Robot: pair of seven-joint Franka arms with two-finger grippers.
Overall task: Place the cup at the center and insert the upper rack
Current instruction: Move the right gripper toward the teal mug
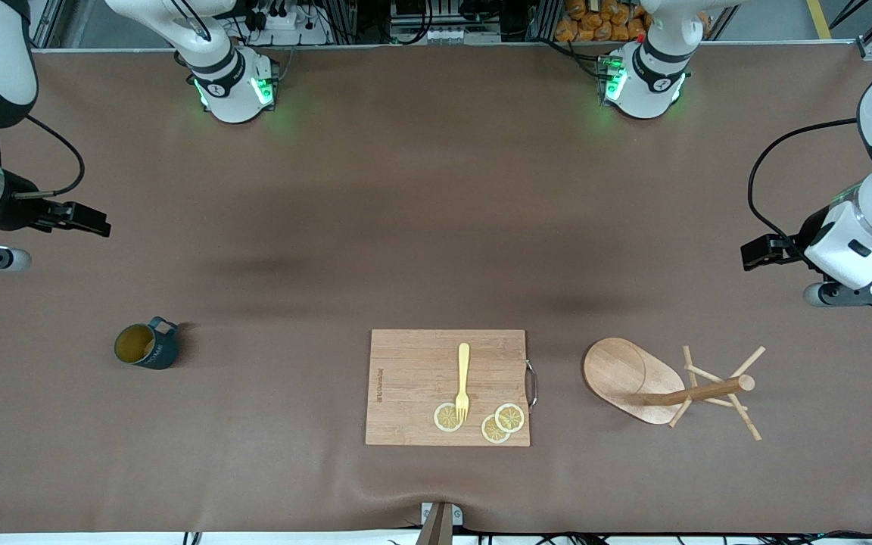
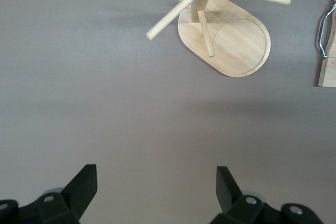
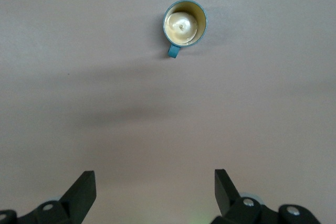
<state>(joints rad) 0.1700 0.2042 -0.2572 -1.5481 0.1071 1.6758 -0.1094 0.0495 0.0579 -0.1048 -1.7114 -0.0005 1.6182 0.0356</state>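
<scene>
Both jaws wide, empty. I expect cup [image 1: 146, 345] tipping if right gripper [image 3: 155, 192] clips handle; rack [image 1: 663, 386] pegs snagging left gripper [image 2: 156, 195].

Upper rack [image 1: 636, 378] pale wood, smooth; cup [image 1: 145, 345] glossy, perhaps ceramic; table [image 1: 406, 227] matt brown.

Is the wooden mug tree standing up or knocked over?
Standing: in the left wrist view, the mug tree sits flat on its oval base, post rising toward the camera.

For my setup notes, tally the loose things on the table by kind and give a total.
Cup: 1
Mug tree: 1
Cutting board: 1
Fork: 1
Lemon slices: 3
Total: 7
</scene>
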